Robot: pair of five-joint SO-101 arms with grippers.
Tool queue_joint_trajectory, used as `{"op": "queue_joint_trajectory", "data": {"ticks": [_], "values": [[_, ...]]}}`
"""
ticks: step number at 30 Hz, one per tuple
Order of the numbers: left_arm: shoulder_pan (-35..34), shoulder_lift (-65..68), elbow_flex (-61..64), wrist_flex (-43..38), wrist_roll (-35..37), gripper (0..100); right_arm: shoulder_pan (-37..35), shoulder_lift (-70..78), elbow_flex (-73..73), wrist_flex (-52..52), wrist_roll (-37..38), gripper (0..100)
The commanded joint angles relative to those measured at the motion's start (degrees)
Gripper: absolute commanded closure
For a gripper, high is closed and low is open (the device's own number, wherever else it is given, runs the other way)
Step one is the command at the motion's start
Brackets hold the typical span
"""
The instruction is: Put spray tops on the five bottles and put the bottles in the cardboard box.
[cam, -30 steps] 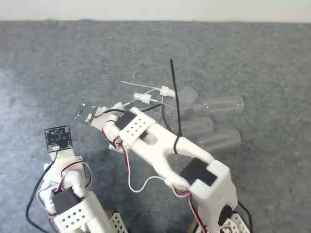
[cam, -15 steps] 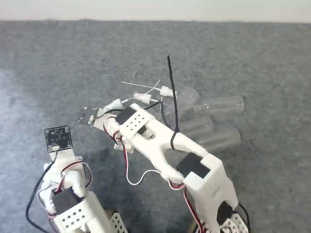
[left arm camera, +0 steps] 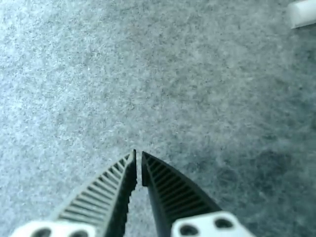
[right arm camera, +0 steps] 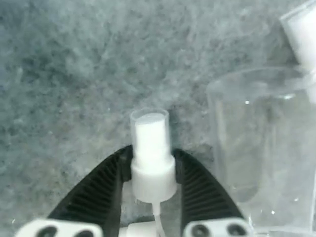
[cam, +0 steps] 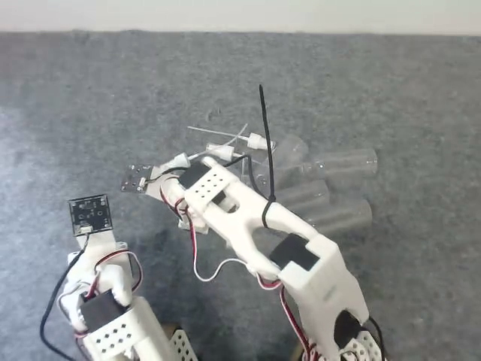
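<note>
My right pincer [right arm camera: 152, 154] is clamped on a spray top [right arm camera: 149, 129], whose long axis runs straight out ahead of it. The nearest clear bottle [right arm camera: 256, 143] lies just beside it on the worktop [right arm camera: 59, 59]. My left pincer [left arm camera: 138, 159] is together, empty and farther off.

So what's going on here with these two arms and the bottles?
The right gripper has its fingers shut on a white spray top, held over the grey carpet beside the clear bottles lying there. More spray tops lie loose nearby. The left gripper is shut on nothing over bare carpet.
</note>
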Motion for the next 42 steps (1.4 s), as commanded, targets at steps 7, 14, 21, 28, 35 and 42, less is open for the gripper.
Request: {"op": "queue_joint_trajectory", "data": {"ticks": [7, 14, 21, 28, 35, 42], "values": [[-0.26, -0.53, -3.30, -1.76, 0.70, 98, 1.98, -7.60, -2.90, 5.32, -2.20, 99.1], [-0.18, -0.53, -3.21, -2.29, 0.70, 98, 3.38, -17.19, -2.90, 8.22, -4.57, 99.1], [-0.18, -0.53, -3.12, -2.46, 0.70, 98, 3.47, -25.63, -2.90, 9.36, -8.97, 99.1], [-0.18, -0.53, -3.12, -2.46, 0.70, 98, 3.47, -35.82, -3.08, 8.84, -19.60, 99.1], [-0.18, -0.53, -3.12, -2.46, 0.70, 98, 3.47, -44.88, -3.08, 9.19, -31.21, 98.9], [-0.26, -0.53, -3.12, -2.46, 0.70, 98, 3.47, -51.38, -2.90, 9.36, -34.11, 99.1]]}}
